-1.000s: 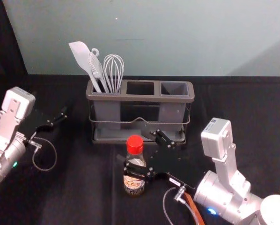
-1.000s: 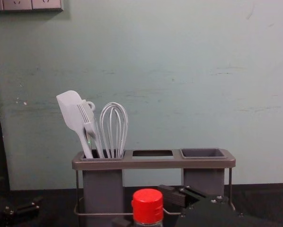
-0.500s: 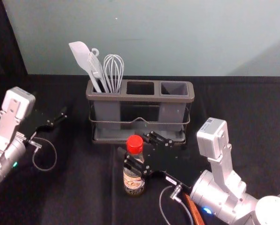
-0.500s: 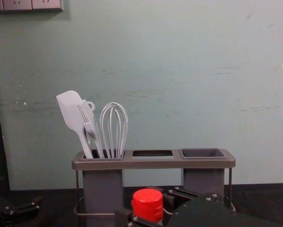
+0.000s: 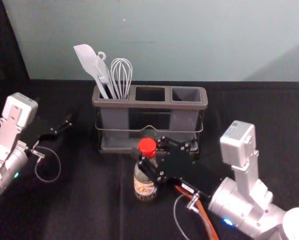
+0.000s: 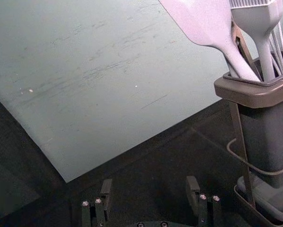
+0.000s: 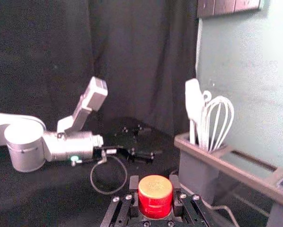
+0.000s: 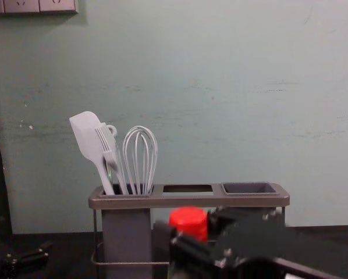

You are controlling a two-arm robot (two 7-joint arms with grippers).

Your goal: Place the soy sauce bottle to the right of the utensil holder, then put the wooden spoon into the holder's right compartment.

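And up it comes! Against a half second ago, the soy sauce bottle (image 5: 145,186) sits higher in both the head and chest views, its red cap nearer the holder's front. The right gripper (image 5: 149,153) has it, fingers closed around it just below the cap, still in front of the utensil holder (image 5: 149,105), which stands toward the table's far edge. More of the wooden spoon (image 5: 208,220) shows now, partly covered by the right gripper and its cable. Spatula (image 5: 92,65) and whisk (image 5: 121,77) poke up from the left compartment. Over on the table's left side, the left gripper (image 5: 62,126) waits, fingers wide apart.
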